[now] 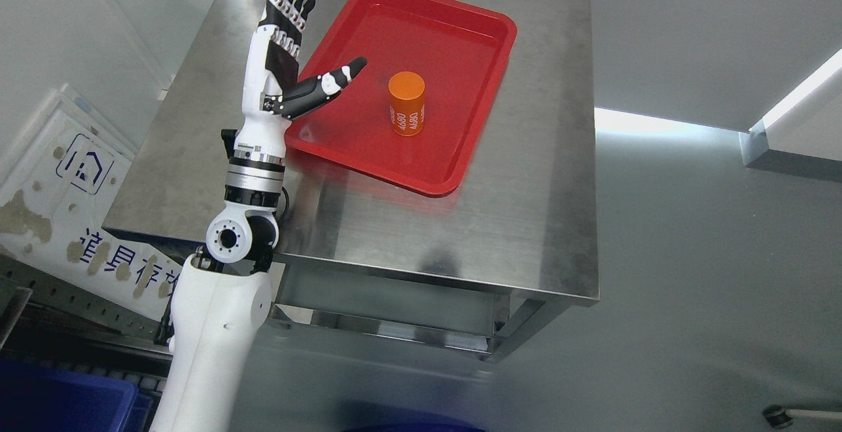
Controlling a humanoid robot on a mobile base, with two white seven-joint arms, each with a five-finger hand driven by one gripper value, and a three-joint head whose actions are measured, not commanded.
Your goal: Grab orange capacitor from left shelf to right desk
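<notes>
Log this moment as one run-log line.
left hand open, empty | orange capacitor upright in red tray | tray on steel table | right hand unseen

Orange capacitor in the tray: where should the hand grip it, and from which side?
Probably around the curved side wall of the orange capacitor, at mid-height. It stands upright and alone in the red tray. Come from its left, where the open left hand is.

Brushed steel desk with a dull sheen, glossy red plastic tray, orange capacitor — smooth, satin — left hand in white and black hard plastic, metal wrist ring
</notes>
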